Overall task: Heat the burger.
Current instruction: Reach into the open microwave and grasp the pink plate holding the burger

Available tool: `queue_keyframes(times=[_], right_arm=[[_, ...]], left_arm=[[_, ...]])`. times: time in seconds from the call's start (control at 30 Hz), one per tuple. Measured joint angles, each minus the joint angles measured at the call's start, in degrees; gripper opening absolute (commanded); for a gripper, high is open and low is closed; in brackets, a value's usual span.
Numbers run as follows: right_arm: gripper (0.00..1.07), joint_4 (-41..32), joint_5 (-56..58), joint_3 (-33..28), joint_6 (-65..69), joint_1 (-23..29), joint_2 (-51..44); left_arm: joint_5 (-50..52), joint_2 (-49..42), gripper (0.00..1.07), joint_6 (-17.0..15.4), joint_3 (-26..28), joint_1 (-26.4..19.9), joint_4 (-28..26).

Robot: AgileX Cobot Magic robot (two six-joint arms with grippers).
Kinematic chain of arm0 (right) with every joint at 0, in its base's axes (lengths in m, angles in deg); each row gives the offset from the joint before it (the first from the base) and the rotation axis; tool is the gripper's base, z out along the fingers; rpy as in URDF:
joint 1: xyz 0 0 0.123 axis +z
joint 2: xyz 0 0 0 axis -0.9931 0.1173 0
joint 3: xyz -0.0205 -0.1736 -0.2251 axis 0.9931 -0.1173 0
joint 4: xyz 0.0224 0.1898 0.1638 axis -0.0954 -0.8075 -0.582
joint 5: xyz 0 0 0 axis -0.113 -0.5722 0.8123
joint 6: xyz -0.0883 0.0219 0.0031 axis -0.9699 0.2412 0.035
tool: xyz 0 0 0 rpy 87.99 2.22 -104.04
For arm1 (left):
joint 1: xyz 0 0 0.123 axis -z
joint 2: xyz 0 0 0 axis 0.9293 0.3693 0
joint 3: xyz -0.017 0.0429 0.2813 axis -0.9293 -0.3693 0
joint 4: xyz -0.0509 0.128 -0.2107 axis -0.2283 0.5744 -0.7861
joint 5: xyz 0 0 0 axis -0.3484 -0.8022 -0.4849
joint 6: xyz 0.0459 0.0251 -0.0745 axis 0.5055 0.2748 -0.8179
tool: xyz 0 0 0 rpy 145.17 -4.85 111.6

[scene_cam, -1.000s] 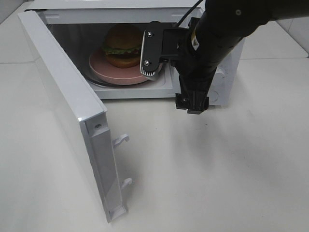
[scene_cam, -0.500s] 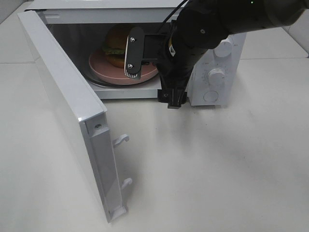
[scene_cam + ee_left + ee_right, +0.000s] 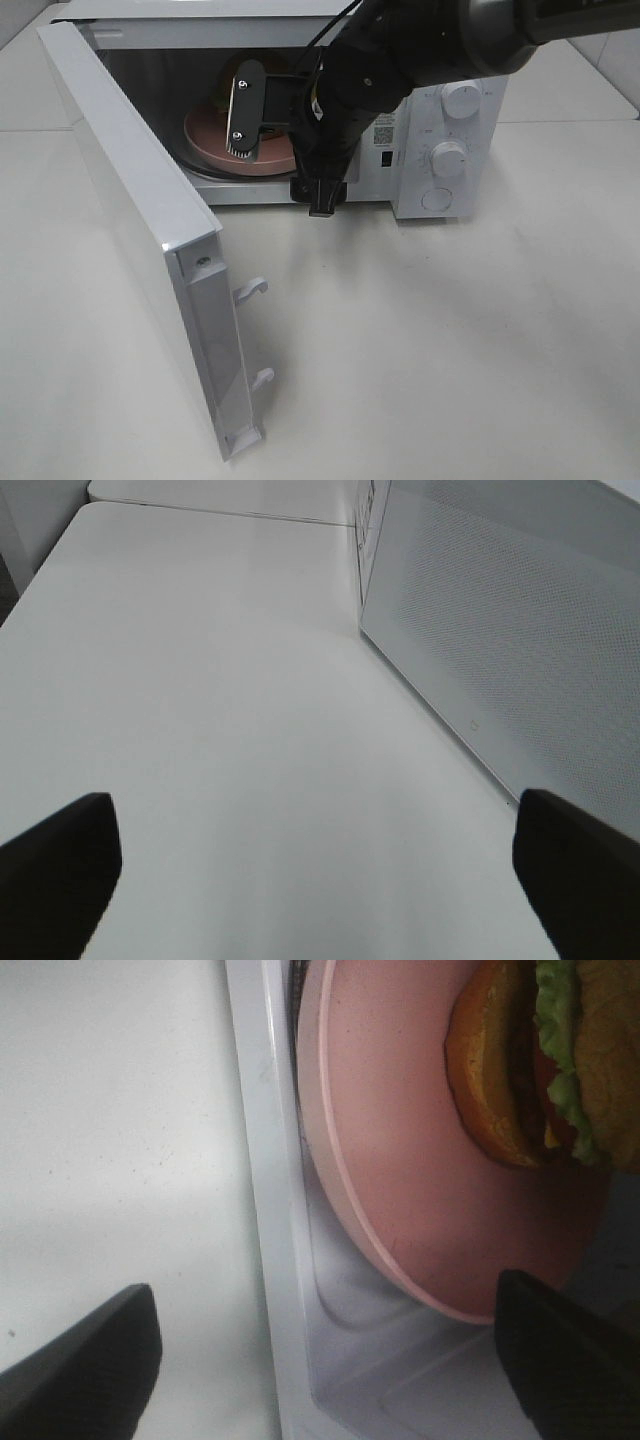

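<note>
The burger (image 3: 520, 1070), with a golden bun and green lettuce, sits on a round pink plate (image 3: 400, 1160) inside the open microwave (image 3: 300, 190). In the exterior view my right arm covers the burger, and only the plate's left part (image 3: 205, 135) shows. My right gripper (image 3: 325, 1370) is open and hovers at the microwave's front sill by the plate's rim, holding nothing; one finger (image 3: 246, 105) shows in front of the opening. My left gripper (image 3: 315, 880) is open and empty over bare table, beside the outer face of the microwave door (image 3: 520, 660).
The microwave door (image 3: 130, 200) stands wide open, reaching toward the front left, with two latch hooks (image 3: 252, 290) on its edge. The control panel with round knobs (image 3: 450, 155) is to the right of the cavity. The white table (image 3: 450, 350) stretches in front.
My right arm has swept left across the microwave opening. It now hides the burger, and the control panel it covered is uncovered. The left side is unchanged.
</note>
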Motion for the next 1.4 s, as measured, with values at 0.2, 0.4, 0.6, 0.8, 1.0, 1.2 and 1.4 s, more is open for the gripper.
queue_keyframes(times=[0.2,0.4,0.6,0.8,1.0,1.2,1.4], right_arm=[[0.85,-0.74,-2.86,2.81,0.0,0.0,4.07],[0.84,-0.74,-3.9,3.9,0.0,0.0,5.67],[0.81,-1.03,-4.24,6.13,0.0,-0.97,8.54],[0.8,-1.03,-4.58,8.77,0.06,-1.89,10.37],[0.79,-1.43,-5.1,10.6,0.97,-1.95,12.72],[0.76,-2.52,-5.21,11.92,1.03,-2.01,14.44],[0.73,-2.75,-5.1,12.38,1.03,-2.01,14.44]], left_arm=[[0.0,0.0,1.0,0.0,0.0,0.0,0.0],[0.0,0.0,1.0,0.0,0.0,0.0,0.0],[0.0,0.0,1.0,0.0,0.0,0.0,0.0],[0.0,0.0,1.0,0.0,0.0,0.0,0.0],[0.0,0.0,1.0,0.0,0.0,0.0,0.0],[0.0,0.0,1.0,0.0,0.0,0.0,0.0],[0.0,0.0,1.0,0.0,0.0,0.0,0.06]])
